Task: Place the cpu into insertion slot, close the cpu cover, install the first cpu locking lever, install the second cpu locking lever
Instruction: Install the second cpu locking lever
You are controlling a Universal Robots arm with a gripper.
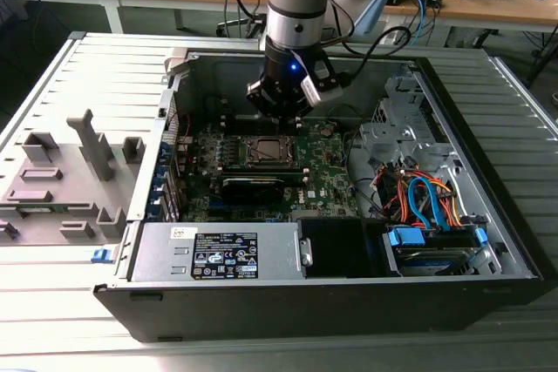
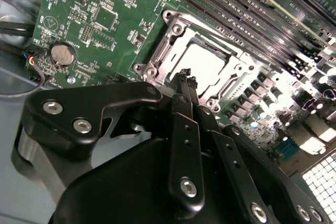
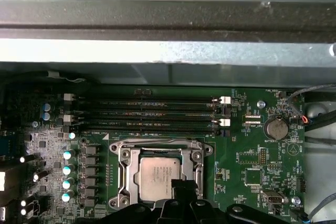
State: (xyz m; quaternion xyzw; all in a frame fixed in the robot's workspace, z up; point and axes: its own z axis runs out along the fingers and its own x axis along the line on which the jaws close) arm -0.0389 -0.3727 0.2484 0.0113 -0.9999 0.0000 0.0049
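So, the gripper (image 1: pixel 281 116) hung low inside the open PC case (image 1: pixel 488 241), right over the socket area of the green motherboard (image 1: pixel 327 172). In both wrist views its black fingers (image 2: pixel 185 90) sat together, tips pressed side by side with nothing between them, just at the edge of the socket.

The cpu (image 3: pixel 160 174) lay flat in the insertion slot (image 3: pixel 160 170), dull silver top up. The cpu cover (image 3: pixel 126 156) was down around it: silver frame flat on the socket, chip showing through its square window. In the second wrist view the same stack read as cpu (image 2: pixel 205 64) inside cover frame (image 2: pixel 173 30). Couldn't tell the state of the locking levers.

4 long black memory slots (image 3: pixel 147 113) ran beside the socket. Coin cell battery (image 3: pixel 275 128) sat well apart from it on the board.

In the exterior view, the grey power supply box (image 1: pixel 218 252) sat along the near wall of the case, and a grey fixture tray (image 1: pixel 65 180) lay on the slatted table at the exterior view's left.
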